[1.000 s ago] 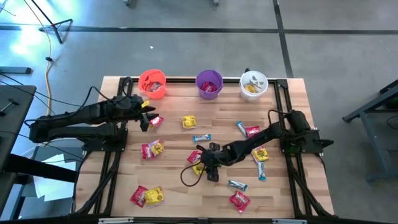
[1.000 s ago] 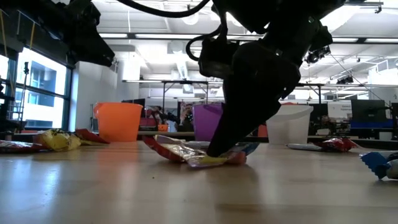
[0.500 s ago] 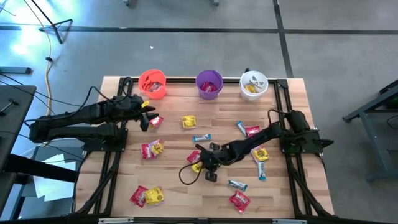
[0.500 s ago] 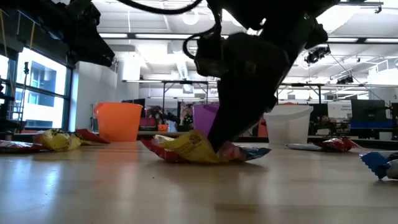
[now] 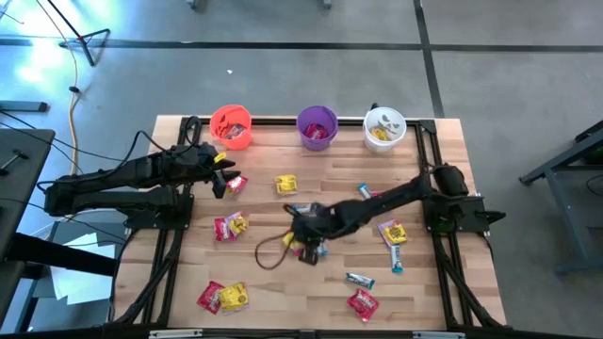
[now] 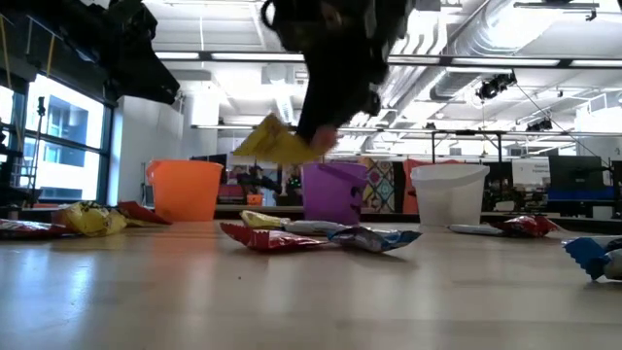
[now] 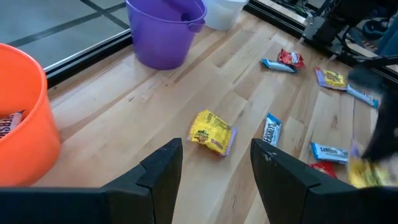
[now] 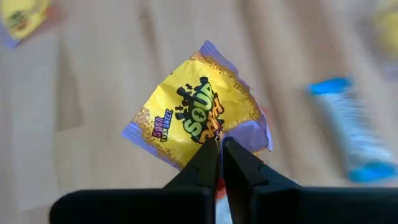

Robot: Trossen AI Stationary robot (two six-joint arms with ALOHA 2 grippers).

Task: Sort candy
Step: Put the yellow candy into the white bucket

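A wooden table (image 5: 264,282) with candy scattered across it, seen from above, w/ three cups lined along the far edge. The orange cup (image 5: 231,126) sits at the left and holds a wrapped sweet or two (one dark-lettered wrapper shows inside it in the left wrist view). The purple cup (image 5: 317,127) in the middle holds pink-red packets. The white cup (image 5: 384,127) at the right holds yellow ones.

The right gripper (image 5: 303,235) is over the table's middle, lifted off the wood. Its fingers are pressed nearly together, pinching a yellow packet (image 8: 196,115) by one corner; in the low view the packet hangs well above the tabletop, approx. level w/ the cup rims. Below it lie a red packet (image 6: 267,236) and a blue-and-white bar (image 6: 374,237).

The left gripper (image 5: 222,173) waits near the orange cup, jaws spread, holding nothing. Another yellow sweet (image 7: 212,130) lies just ahead of it. More packets lie at the near-left and right of the table.
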